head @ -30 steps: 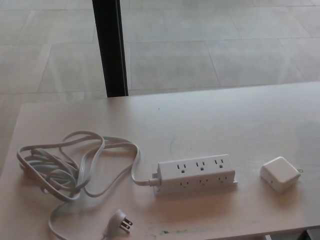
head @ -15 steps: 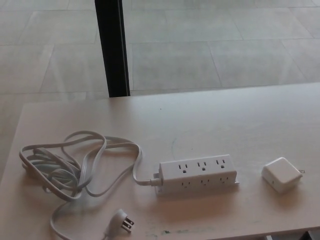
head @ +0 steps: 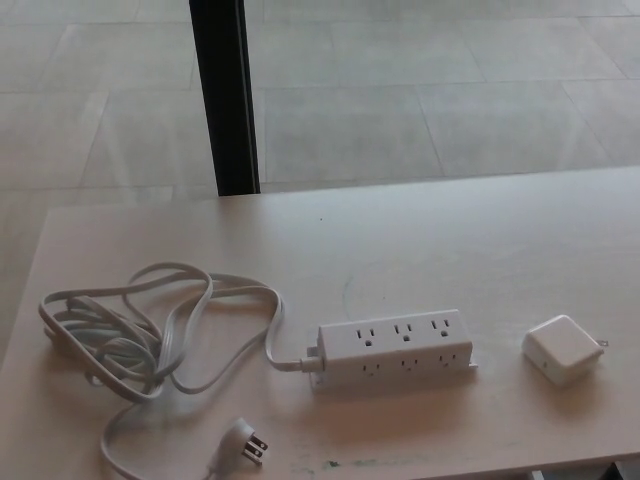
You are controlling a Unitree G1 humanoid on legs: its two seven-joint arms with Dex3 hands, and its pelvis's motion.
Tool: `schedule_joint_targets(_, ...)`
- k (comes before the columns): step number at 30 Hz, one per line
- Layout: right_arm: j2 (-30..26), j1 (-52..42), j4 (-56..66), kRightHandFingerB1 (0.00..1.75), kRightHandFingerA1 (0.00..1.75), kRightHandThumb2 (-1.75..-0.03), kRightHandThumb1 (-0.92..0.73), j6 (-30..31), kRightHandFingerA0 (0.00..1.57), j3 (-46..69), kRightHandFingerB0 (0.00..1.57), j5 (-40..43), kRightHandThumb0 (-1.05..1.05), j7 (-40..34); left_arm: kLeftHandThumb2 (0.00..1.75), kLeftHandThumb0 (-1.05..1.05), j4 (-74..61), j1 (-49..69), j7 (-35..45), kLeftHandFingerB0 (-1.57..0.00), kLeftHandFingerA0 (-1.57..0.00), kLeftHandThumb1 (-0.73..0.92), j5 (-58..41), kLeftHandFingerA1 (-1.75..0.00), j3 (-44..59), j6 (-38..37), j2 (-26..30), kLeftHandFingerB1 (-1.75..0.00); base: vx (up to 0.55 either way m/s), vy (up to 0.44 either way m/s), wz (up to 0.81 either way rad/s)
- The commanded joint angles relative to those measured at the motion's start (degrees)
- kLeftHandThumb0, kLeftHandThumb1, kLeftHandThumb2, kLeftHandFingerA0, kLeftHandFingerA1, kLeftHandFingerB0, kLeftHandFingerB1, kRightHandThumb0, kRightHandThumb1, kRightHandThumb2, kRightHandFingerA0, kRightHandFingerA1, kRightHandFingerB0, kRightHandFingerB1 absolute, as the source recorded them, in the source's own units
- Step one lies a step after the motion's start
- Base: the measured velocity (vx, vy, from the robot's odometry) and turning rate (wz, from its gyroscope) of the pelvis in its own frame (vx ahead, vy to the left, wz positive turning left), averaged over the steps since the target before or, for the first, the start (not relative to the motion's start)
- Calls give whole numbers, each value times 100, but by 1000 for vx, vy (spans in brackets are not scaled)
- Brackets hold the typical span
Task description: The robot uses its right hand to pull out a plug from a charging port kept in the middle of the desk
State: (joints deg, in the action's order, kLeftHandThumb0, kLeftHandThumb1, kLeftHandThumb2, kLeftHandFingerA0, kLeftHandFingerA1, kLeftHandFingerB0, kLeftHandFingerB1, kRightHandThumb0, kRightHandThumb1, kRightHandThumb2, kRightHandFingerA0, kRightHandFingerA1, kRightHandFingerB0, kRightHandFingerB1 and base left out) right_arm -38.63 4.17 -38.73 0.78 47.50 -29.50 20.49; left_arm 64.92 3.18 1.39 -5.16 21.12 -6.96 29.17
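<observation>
A white power strip (head: 396, 347) lies flat near the middle of the pale desk (head: 420, 240), its sockets all bare. Its white cord (head: 150, 330) coils in loose loops to the left and ends in a flat plug (head: 243, 443) lying near the front edge. A white square charger plug (head: 562, 349) rests on the desk to the right of the strip, apart from it, with its metal prongs pointing right. Neither of my hands shows in the head view.
A black post (head: 226, 95) rises behind the desk's far edge at the left. Beyond the desk is a tiled floor (head: 420, 90). The desk's front edge runs along the bottom of the picture.
The whole picture has shifted a few pixels to the right, so the camera moved slightly. The things on the desk lie as before.
</observation>
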Motion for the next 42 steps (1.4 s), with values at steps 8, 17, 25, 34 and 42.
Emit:
schedule_joint_targets(8, 1259, -616, -980, 113, 79, -69, -71, 576, 109, 2082, 50, 2569, -105, -751, 66, -78, 287, 183, -63, -62, -77, 87, -1, -59, -2, -205, 18, -49, 0, 0, 0)
schedule_joint_targets(17, 1058, -894, -1220, 80, 73, -62, -59, 426, 111, 1523, 95, 2449, -105, -56, 66, -75, 265, 196, 2, -61, -77, 87, -13, -60, -17, -173, 56, -51, 0, 0, 0)
schedule_joint_targets(25, 981, -1105, -1228, 76, 72, -60, -57, 259, 114, 994, 102, 2603, -105, -110, 66, -74, 336, 215, -21, -61, -76, 87, -3, -57, -29, -178, 87, -50, 0, 0, 0)
schedule_joint_targets(34, 836, -1289, -1394, 75, 70, -59, -54, 42, 117, 376, 105, 2992, -105, -82, 66, -78, 447, 220, 92, -61, -78, 85, -96, -62, 66, -235, 112, -51, 0, 0, 0)
schedule_joint_targets(42, 884, -1401, -1390, 68, 67, -91, -32, -701, 123, -145, 115, 3147, -103, -627, 66, -76, 372, 207, 87, -61, -78, 86, -116, -61, 67, -209, 127, -52, 0, 0, 0)
